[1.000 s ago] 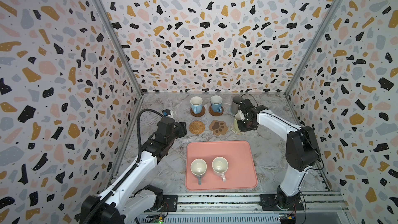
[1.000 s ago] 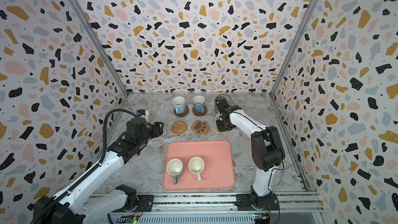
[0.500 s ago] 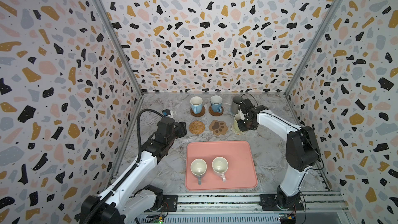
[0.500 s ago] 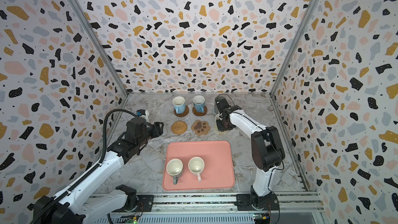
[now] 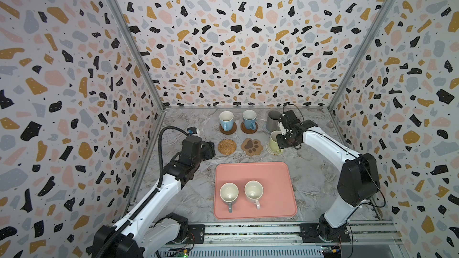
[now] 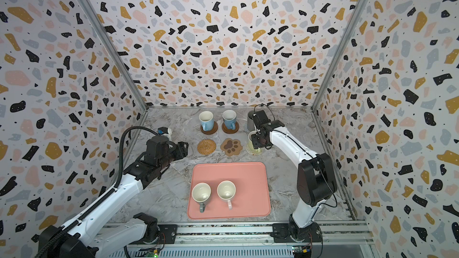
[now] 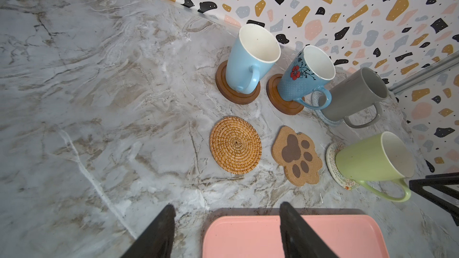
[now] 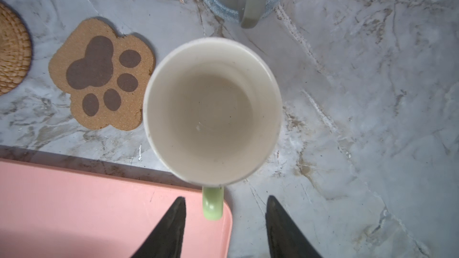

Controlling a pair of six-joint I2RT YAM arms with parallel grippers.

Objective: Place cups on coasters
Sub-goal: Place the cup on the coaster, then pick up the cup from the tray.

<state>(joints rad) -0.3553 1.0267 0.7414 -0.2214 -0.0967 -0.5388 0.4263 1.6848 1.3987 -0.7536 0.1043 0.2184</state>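
A light green cup (image 8: 212, 110) stands upright on the whitish coaster (image 5: 273, 151). My right gripper (image 8: 226, 199) is open above it, one finger on each side of the cup's handle (image 8: 213, 203) without touching it. Two light blue cups (image 5: 226, 119) (image 5: 249, 119) stand on brown wooden discs (image 7: 224, 90), and a dark grey cup (image 5: 273, 120) on the grey-blue coaster (image 7: 323, 117). The rattan coaster (image 5: 227, 146) and the paw coaster (image 5: 251, 146) are bare. Near the rattan coaster, my left gripper (image 7: 226, 206) hangs open and empty.
A pink tray (image 5: 275, 182) at the front middle holds two upright cups, one with a grey handle (image 5: 229, 192) and one with a pink handle (image 5: 253, 190). Patterned walls close in the back and both sides.
My right gripper's jaws have opened and let go of the green cup's handle. The cup stays on the whitish coaster. The left arm has not moved.
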